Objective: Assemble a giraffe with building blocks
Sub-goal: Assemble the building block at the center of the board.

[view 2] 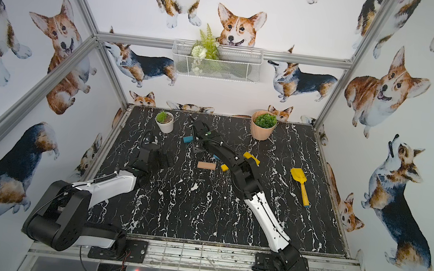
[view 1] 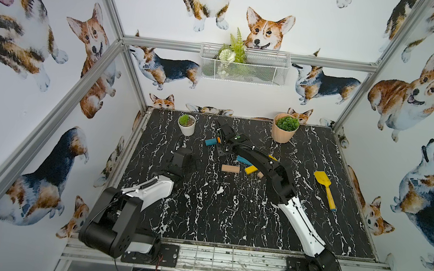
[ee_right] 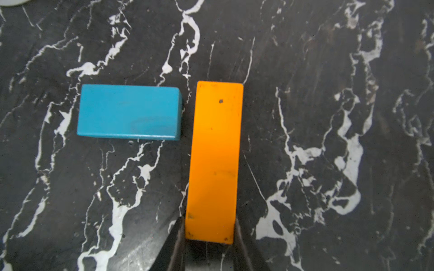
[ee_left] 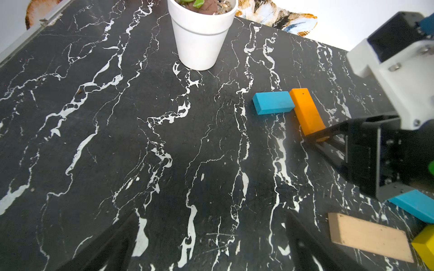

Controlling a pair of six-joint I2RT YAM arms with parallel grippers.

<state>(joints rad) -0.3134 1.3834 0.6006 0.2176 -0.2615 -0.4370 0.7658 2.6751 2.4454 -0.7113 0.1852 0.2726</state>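
— The right claw (ee_right: 209,226) is clamped on the orange block (ee_right: 216,159). A black finger (ee_right: 178,234) lies against each long side at one end of the bar, which rests flat on the black marbled table (view 1: 200,211).

— How does that bar look?

— It is long and flat, painted plain orange. It has one small dark speck near the free end and scuffed corners at the gripped end.

— And next to it?

— The teal block (ee_right: 129,112) is shorter and lies crosswise, its short end just beside the orange block's free end. The right wrist view shows a thin dark gap between them. The two make an L. In both top views the pair sits about mid-frame, with the right arm covering most of the orange.

— The remaining blocks?

— In a top view they lie below and to the right of the pair. A tan block (view 1: 230,168) lies flat on its own. A second teal block (view 1: 244,160), a yellow block (view 1: 251,169) and a small tan block (view 1: 260,175) are partly under the arm. Another yellow block (view 2: 251,157) shows on the arm's far side.

— The left claw (ee_left: 211,214)?

— Its jaws are spread wide and hold nothing. It sits left of centre, well apart from the pair.

— Farther out?

— A white pot (view 1: 186,125) stands above the left claw and a peach pot (view 1: 283,129) at upper right of the table. A yellow shovel (view 1: 324,188) lies toward the right edge. The walls are printed with corgis.
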